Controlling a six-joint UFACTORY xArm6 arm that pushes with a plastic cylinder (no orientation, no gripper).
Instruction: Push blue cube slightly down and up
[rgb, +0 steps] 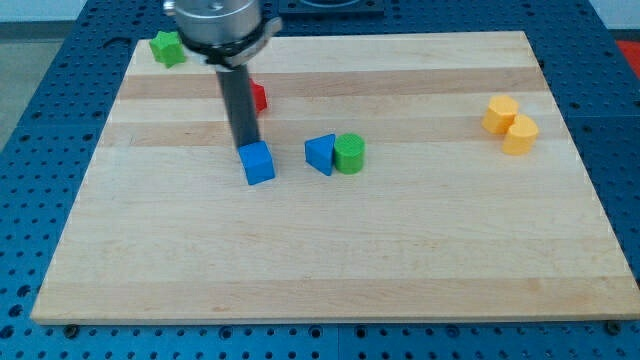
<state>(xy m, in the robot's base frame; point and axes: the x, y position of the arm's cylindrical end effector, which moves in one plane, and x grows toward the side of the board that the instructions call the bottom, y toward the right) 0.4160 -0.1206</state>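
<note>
The blue cube (258, 163) lies on the wooden board (330, 260), left of the middle. My tip (245, 146) stands right at the cube's top edge, touching or nearly touching it from the view's top. The dark rod rises from there to the arm's grey flange at the view's top. A blue triangular block (320, 153) lies to the cube's right, touching a green cylinder (350, 153).
A red block (258, 96) sits partly hidden behind the rod. A green star-like block (168, 47) lies at the board's top left corner. Two yellow blocks (510, 125) touch each other near the right edge. A blue perforated table surrounds the board.
</note>
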